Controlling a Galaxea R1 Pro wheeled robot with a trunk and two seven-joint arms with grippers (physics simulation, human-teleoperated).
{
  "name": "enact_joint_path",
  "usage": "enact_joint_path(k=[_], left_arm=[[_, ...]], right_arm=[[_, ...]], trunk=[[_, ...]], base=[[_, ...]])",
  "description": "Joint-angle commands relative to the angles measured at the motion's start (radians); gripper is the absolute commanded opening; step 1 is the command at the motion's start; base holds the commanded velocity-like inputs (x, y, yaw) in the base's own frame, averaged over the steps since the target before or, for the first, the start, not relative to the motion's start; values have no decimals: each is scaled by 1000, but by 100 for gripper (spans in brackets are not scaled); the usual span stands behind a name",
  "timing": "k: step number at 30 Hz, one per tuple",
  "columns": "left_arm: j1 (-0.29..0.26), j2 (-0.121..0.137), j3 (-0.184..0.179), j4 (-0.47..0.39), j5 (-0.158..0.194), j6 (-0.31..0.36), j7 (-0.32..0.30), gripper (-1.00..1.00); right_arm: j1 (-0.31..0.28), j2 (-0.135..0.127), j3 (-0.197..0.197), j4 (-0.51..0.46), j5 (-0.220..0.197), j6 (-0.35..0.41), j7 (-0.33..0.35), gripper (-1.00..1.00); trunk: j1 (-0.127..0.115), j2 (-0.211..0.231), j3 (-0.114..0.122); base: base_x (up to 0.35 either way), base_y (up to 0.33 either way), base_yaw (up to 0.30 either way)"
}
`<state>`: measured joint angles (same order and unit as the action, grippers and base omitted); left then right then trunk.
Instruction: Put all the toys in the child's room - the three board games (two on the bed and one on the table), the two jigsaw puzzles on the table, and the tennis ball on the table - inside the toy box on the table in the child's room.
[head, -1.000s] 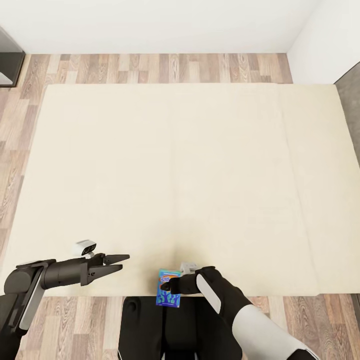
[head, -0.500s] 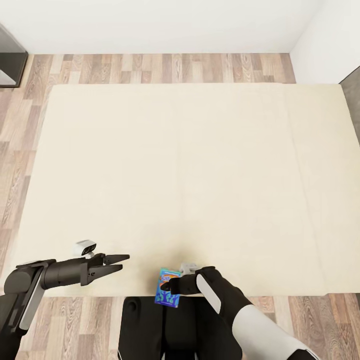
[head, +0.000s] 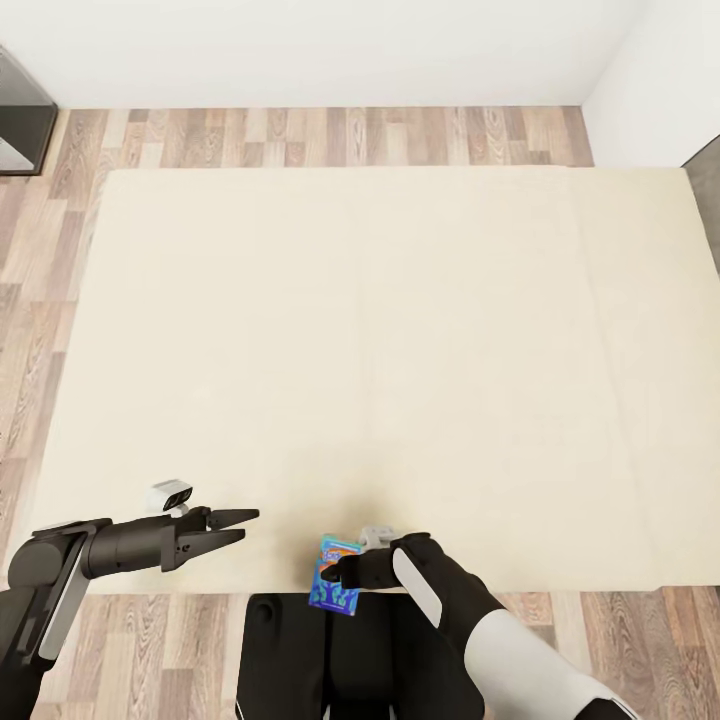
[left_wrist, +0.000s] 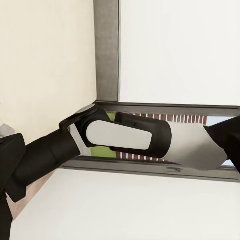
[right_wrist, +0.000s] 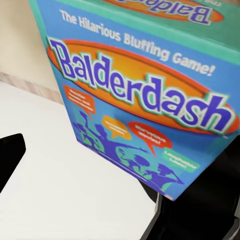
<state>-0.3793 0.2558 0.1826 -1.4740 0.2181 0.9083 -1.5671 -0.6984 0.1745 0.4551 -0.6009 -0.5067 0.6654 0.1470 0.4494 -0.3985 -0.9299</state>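
Right arm bent in close to the trunk, forearm pointing toward the robot's left; right claw (head: 333, 574) clenched on the blue board game (head: 335, 575), held at the near edge of the bed (head: 380, 350), partly over the robot's dark base (head: 300, 660). Right wrist view: box (right_wrist: 145, 95) reads "Balderdash", blue with an orange oval, tilted.

Left arm stretched out low, roughly level, pointing toward the robot's right; left claw (head: 240, 526) parted, nothing in it, over the near edge of the bed. Well apart from the game box.

Bed: large cream mattress, faint seam running front to back, otherwise bare. Wood plank floor (head: 330, 135) around it, white wall (head: 300, 50) behind, dark furniture corner (head: 20, 120) at far left. Left wrist view looks across at the right arm (left_wrist: 120, 137).
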Motion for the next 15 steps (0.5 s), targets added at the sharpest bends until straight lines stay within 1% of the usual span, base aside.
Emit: enact_joint_path(k=[1,8,15], left_arm=[[0,0,0,0,0,11,-4,100],[0,0,0,0,0,11,-4,100],[0,0,0,0,0,11,-4,100]], right_arm=[[0,0,1,0,4,3,3,100],[0,0,1,0,4,3,3,100],[0,0,2,0,4,3,3,100]], trunk=[[1,-2,-1],[1,-2,-1],[1,-2,-1]], base=[[0,130,0],[0,131,0],[0,33,0]])
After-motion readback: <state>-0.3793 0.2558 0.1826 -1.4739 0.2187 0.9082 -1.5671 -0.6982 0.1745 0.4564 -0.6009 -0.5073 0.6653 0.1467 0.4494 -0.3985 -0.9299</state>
